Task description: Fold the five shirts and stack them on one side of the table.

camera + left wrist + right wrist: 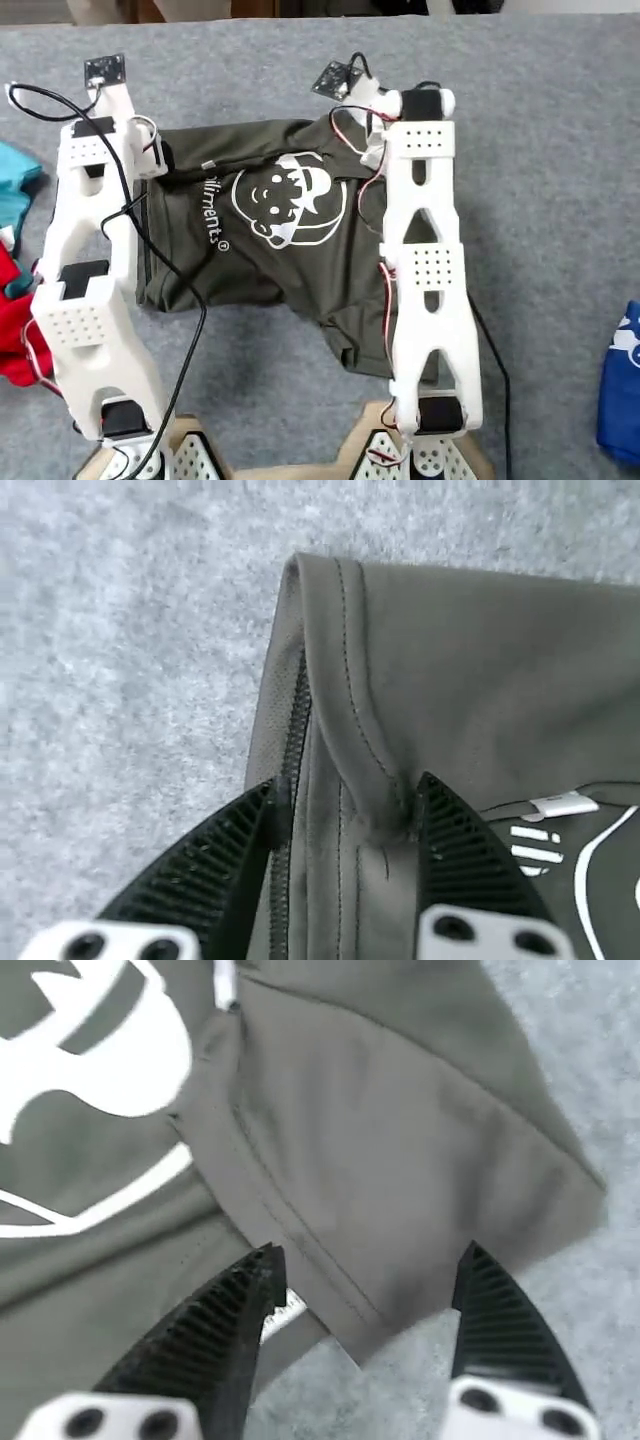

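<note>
- The left claw is nearest the lens in its own wrist view. Its black ribbed fingers are drawn partway together on a raised, puckered fold of the olive shirt, and both fingers touch the cloth.
- This fold runs along a stitched hem, close to a corner of the shirt, with a strip of mesh lining showing beside one finger.
- From the high view, the olive shirt lies mid-worktop between the two arms, partly folded and printed side up, with a white cartoon face and lettering.
- The left claw is at the shirt's far left corner.
- The right claw is spread wide and grips nothing. Its fingers straddle a folded flap at the edge of the shirt, and bare worktop shows just beyond that edge.
- From above, the right claw is at the shirt's far right corner, and the right arm lies over the shirt's right side.
- A black cable from the left arm trails over the shirt's left part.
- The grey, carpet-like worktop surrounds the shirt.
- A teal garment and a red garment lie at the left edge, and a blue garment lies at the right edge. All three are well apart from the olive shirt.
</note>
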Controlling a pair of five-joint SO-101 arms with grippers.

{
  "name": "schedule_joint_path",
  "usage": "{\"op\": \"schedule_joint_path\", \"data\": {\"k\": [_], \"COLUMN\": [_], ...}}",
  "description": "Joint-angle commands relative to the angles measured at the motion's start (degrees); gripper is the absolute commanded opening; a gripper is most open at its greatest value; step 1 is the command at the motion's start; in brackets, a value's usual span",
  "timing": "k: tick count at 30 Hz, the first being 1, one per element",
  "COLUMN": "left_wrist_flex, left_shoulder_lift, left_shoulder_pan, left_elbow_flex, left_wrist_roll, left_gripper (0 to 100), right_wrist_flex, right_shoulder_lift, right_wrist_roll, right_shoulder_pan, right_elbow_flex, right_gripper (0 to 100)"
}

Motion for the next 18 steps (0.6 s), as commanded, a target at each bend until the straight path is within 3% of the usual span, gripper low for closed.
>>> {"op": "schedule_joint_path", "data": {"k": [1, 18], "left_wrist_flex": [0.44, 0.35], "left_shoulder_lift": [-0.57, -0.48], "left_shoulder_pan": [-0.26, -0.18], "left_elbow_flex": [-2.73, -2.55], "left_wrist_roll": [2.02, 2.29], "left_gripper": [20, 20], "right_wrist_flex": [0.18, -3.08], "right_shoulder_lift": [0.75, 4.18], "right_wrist_roll": [1.76, 8.97], "right_shoulder_pan": [-1.80, 2.33], "right_elbow_flex": [-2.77, -2.86], "right_gripper": [27.0, 27.0]}}
